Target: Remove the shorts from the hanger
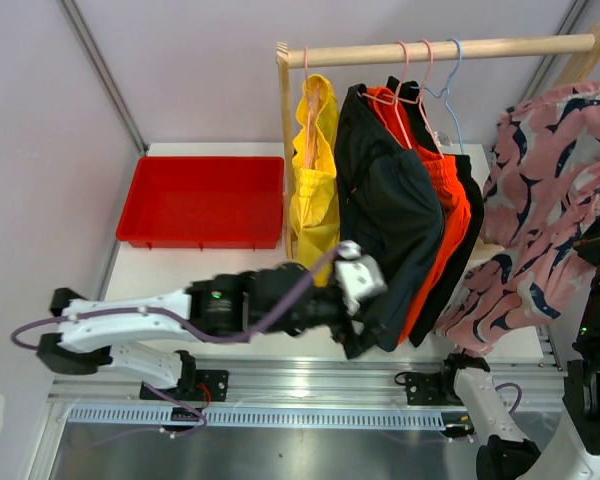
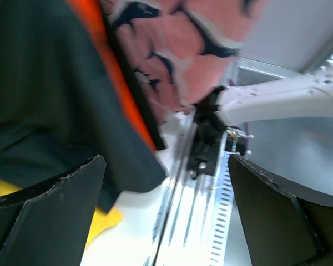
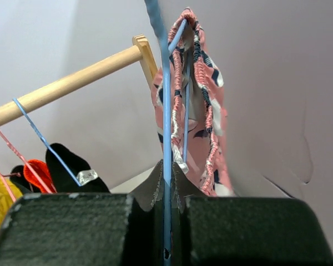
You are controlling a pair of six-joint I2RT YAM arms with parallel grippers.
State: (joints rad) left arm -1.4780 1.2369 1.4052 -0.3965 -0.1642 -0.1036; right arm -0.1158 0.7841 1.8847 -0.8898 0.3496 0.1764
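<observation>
Red tray (image 1: 201, 200) placed at far left corner of table (image 1: 170, 265); wooden rail (image 1: 520, 45) mounted above far edge.

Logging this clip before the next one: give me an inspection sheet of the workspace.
Surface: white table, red tray at back left.
Job's things: yellow shorts, charcoal shorts, orange shorts and black shorts hang from the wooden rail; pink patterned shorts on a blue hanger beside the rail's right end.
Clutter: nothing seen.
Grippers: left pincer open beside the charcoal shorts' hem; right pincer shut on the blue hanger.
Cables: purple cable along the left arm.
Surroundings: plain walls, metal frame post.
</observation>
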